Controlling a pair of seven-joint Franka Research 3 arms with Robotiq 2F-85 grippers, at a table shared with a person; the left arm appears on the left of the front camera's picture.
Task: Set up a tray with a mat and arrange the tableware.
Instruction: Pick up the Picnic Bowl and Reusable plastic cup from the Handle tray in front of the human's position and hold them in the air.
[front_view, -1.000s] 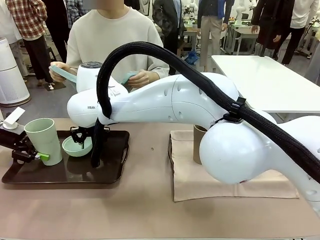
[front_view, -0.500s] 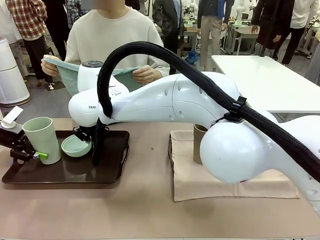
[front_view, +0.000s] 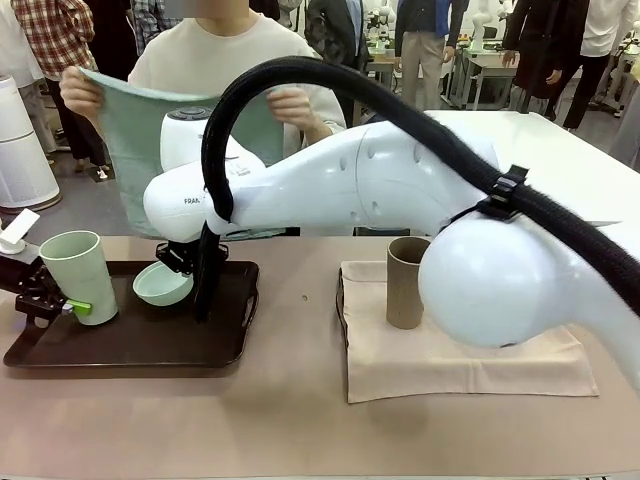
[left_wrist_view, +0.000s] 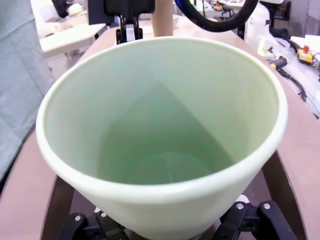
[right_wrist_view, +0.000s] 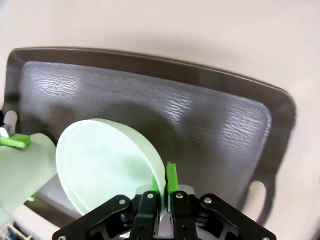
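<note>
While the right pincer (right_wrist_view: 163, 185), its arm (front_view: 350, 190) lettered "FRA", pinches the rim of the mint bowl (right_wrist_view: 100, 165), the left pincer (front_view: 80, 310) grips the green cup (front_view: 75, 270).

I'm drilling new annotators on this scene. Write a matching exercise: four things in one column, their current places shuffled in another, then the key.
1. pale green cup
2. mint green bowl
3. tan-brown cup
4. greenish cloth

A. standing on the beige cloth
B. held up by the person
C. clamped in the left gripper at the tray's left end
D. pinched at its rim by the right gripper, tilted over the tray

Pairs: 1-C; 2-D; 3-A; 4-B
</note>
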